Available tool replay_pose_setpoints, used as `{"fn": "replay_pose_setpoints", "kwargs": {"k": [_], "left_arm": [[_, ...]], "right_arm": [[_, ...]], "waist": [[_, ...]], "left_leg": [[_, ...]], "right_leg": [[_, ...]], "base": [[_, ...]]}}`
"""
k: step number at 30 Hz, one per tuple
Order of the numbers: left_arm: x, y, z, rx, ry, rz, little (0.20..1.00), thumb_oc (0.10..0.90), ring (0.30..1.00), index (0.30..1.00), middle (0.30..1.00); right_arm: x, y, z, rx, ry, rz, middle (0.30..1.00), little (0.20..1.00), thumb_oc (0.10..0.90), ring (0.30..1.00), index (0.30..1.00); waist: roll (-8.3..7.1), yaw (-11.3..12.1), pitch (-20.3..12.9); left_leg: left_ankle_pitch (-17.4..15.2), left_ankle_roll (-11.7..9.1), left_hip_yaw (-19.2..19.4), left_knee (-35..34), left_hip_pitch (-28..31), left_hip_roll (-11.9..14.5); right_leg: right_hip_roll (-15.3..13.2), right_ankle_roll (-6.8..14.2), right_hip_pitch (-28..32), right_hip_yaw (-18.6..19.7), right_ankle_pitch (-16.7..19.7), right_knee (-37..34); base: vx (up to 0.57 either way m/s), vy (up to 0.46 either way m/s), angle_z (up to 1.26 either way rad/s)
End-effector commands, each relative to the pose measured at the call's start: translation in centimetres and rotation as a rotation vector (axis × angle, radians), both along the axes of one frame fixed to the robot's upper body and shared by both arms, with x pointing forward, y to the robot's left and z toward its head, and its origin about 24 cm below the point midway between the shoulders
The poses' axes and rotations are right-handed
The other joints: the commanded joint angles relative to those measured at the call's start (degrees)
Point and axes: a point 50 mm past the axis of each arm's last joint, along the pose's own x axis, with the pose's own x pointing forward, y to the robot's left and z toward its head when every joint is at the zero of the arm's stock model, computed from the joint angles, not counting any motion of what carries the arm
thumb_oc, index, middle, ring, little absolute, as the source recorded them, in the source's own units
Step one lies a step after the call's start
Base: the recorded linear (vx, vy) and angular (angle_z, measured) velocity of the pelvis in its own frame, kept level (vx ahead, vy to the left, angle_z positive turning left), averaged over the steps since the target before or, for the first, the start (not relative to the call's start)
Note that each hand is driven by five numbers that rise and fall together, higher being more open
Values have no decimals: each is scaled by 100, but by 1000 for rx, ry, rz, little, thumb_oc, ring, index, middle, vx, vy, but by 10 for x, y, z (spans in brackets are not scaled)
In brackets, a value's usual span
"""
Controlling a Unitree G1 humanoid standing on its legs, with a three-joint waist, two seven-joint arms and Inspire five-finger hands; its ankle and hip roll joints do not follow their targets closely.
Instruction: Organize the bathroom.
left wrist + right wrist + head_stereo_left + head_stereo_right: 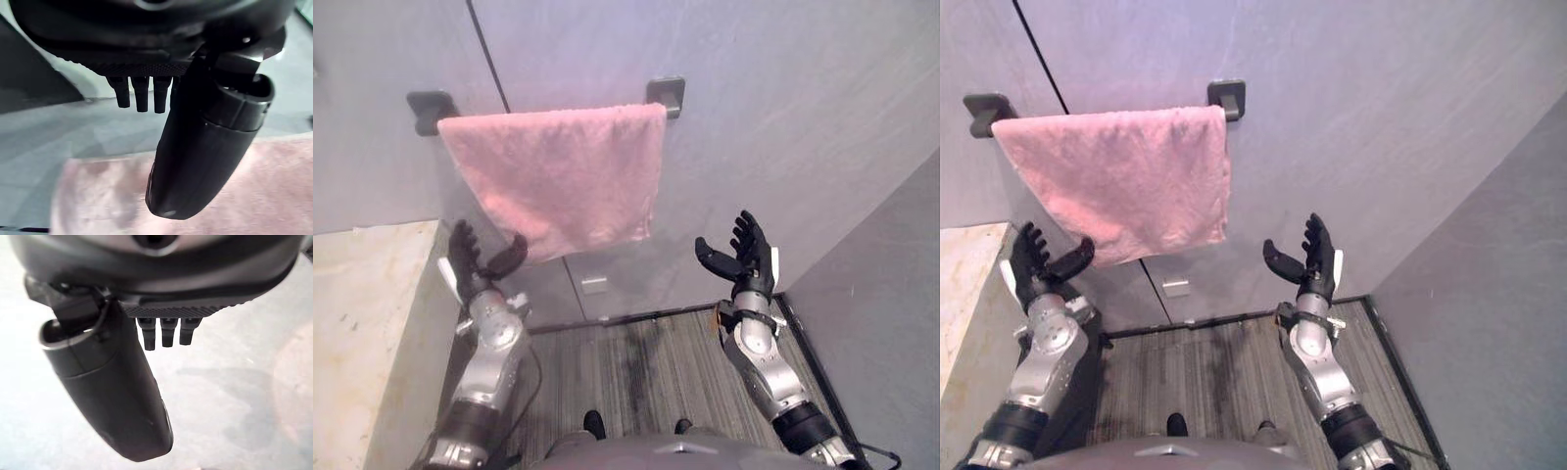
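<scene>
Both hands, left [473, 262] and right [744, 257], spread empty below the pink towel [558, 176].

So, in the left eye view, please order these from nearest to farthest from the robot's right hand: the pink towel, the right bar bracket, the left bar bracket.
From the right hand:
1. Pink towel, up to its left; its lower corner is closest.
2. Right bar bracket, on the wall above.
3. Left bar bracket, at the bar's far end.

One pink towel [558, 176], two wall brackets [667, 94].
</scene>
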Motion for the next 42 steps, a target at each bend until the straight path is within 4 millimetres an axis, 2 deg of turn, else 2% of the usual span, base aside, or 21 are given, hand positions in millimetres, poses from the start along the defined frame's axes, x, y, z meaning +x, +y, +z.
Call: {"fn": "replay_pose_setpoints", "kwargs": {"k": [1, 3, 4, 8, 14, 17, 18, 20, 22, 23, 25, 27, 29, 31, 32, 33, 36, 39, 42], "left_arm": [[3, 5, -9, -46, 52, -10, 900, 800, 900, 900, 900], [-5, 6, -22, -56, 119, -14, 900, 800, 900, 900, 900], [-16, 6, -38, -112, 205, -18, 900, 800, 900, 900, 900], [-35, 7, -63, -173, 300, -56, 900, 800, 900, 900, 900], [-62, 9, -97, -166, 497, -115, 900, 800, 900, 900, 900], [-95, 10, -130, -231, 713, -107, 900, 800, 900, 900, 900], [-111, 12, -143, -253, 808, -119, 900, 800, 900, 900, 900], [-126, 11, -152, -284, 894, -142, 900, 800, 900, 900, 900], [-133, 10, -156, -310, 925, -145, 900, 800, 900, 900, 900], [-149, 7, -164, -335, 995, -164, 900, 800, 900, 900, 900], [-160, 5, -169, -348, 1095, -205, 900, 800, 900, 900, 900], [-164, 5, -171, -345, 1184, -261, 900, 800, 900, 900, 900], [-164, 4, -172, -343, 1233, -304, 900, 800, 900, 900, 900], [-164, 4, -172, -340, 1243, -313, 900, 800, 900, 900, 900], [-164, 1, -173, -361, 1242, -298, 900, 800, 900, 900, 900], [-163, -1, -173, -367, 1237, -307, 900, 800, 900, 900, 900], [-159, -4, -173, -359, 1237, -331, 900, 800, 900, 900, 900], [-159, -7, -174, -353, 1242, -349, 900, 800, 900, 900, 900], [-163, -7, -175, -371, 1235, -319, 900, 800, 900, 900, 900]], "right_arm": [[12, -12, 21, -50, -110, -48, 900, 900, 800, 900, 900], [7, -16, 12, -70, -63, -66, 900, 900, 800, 900, 900], [1, -21, 0, -68, 0, -92, 900, 900, 800, 900, 900], [-12, -30, -21, -133, 106, -121, 900, 900, 800, 900, 900], [-28, -39, -54, -221, 289, -111, 900, 900, 800, 900, 900], [-49, -48, -87, -230, 514, -101, 900, 900, 800, 900, 900], [-62, -52, -103, -233, 621, -94, 900, 900, 800, 900, 900], [-79, -55, -121, -183, 759, -96, 900, 900, 800, 900, 900], [-85, -58, -127, -184, 798, -103, 900, 900, 800, 900, 900], [-102, -61, -139, -207, 893, -81, 900, 900, 800, 900, 900], [-118, -64, -150, -164, 992, -101, 900, 900, 800, 900, 900], [-133, -65, -158, -95, 1083, -137, 900, 900, 800, 900, 900], [-139, -64, -161, -45, 1129, -173, 900, 900, 800, 900, 900], [-140, -64, -162, -28, 1148, -174, 900, 900, 800, 900, 900], [-140, -67, -162, -33, 1181, -156, 900, 900, 800, 900, 900], [-138, -71, -161, -28, 1193, -157, 900, 900, 800, 900, 900], [-136, -77, -160, -21, 1217, -164, 900, 900, 800, 900, 900], [-146, -81, -162, 13, 1259, -216, 900, 900, 800, 900, 900], [-154, -83, -163, -1, 1295, -217, 900, 900, 800, 900, 900]], "waist": [[146, 34, -89], [155, 26, -61], [171, 15, -23], [205, -35, 32], [227, -47, 44], [210, -51, 53], [196, -45, 39], [187, -29, 11], [187, -21, 5], [185, -13, 9], [212, -71, -9], [237, -151, -40], [234, -171, -38], [235, -164, -30], [225, -53, 21], [209, 36, 110], [201, 138, 321], [226, 39, 417], [167, 3, 415]], "left_leg": [[-629, 300, 182, 9, 358, -223], [-632, 304, 187, 9, 359, -215], [-626, 307, 194, 9, 351, -204], [-612, 305, 214, 9, 330, -186], [-585, 261, 174, 9, 259, -184], [-575, 239, 131, 9, 224, -184], [-567, 243, 103, 9, 194, -187], [-559, 249, 70, 9, 150, -186], [-559, 250, 58, 9, 141, -186], [-567, 260, -59, 9, 122, -200], [-514, 272, -353, 9, 29, -214], [-420, 274, -870, 9, -140, -251], [-315, 222, -1191, 9, -257, -293], [-254, 172, -1282, 9, -338, -310], [-66, 18, -1311, 9, -580, -259], [23, -74, -1284, 9, -790, -218], [97, -181, -1123, 58, -1050, -100], [154, -232, -448, 426, -1234, 52], [3, -171, -273, 961, -1264, 55]], "right_leg": [[206, 288, -418, -279, -473, 962], [212, 283, -428, -281, -484, 981], [219, 278, -439, -282, -486, 983], [243, 266, -440, -286, -514, 948], [296, 236, -406, -315, -571, 834], [294, 227, -372, -356, -632, 805], [288, 231, -380, -364, -642, 821], [289, 224, -404, -374, -644, 825], [294, 218, -404, -377, -663, 819], [320, 208, -389, -307, -724, 877], [536, 129, -457, 213, -813, 1033], [847, 25, -626, 804, -857, 1377], [1014, -77, -557, 1013, -938, 1251], [1086, -146, -478, 1057, -1017, 1122], [1111, -205, -308, 993, -1006, 868], [1125, -252, -169, 1013, -1009, 726], [1144, -358, 71, 1018, -983, 532], [1108, -391, 136, 751, -918, 452], [955, -391, 90, 524, -797, 359]], "base": [[-78, -16, 0], [-62, -12, -2], [-78, -10, -2], [-82, -8, 0], [-58, -11, -1], [-70, -20, -3], [-66, -24, -2], [-63, -27, 0], [-59, -36, 1], [-109, -78, 3], [-179, -122, 17], [-222, -131, 43], [-192, -115, 132], [-188, -98, 142], [-291, -125, 80], [-307, -128, 44], [-248, -62, 49], [-297, 19, 105], [-292, 73, 107]]}}
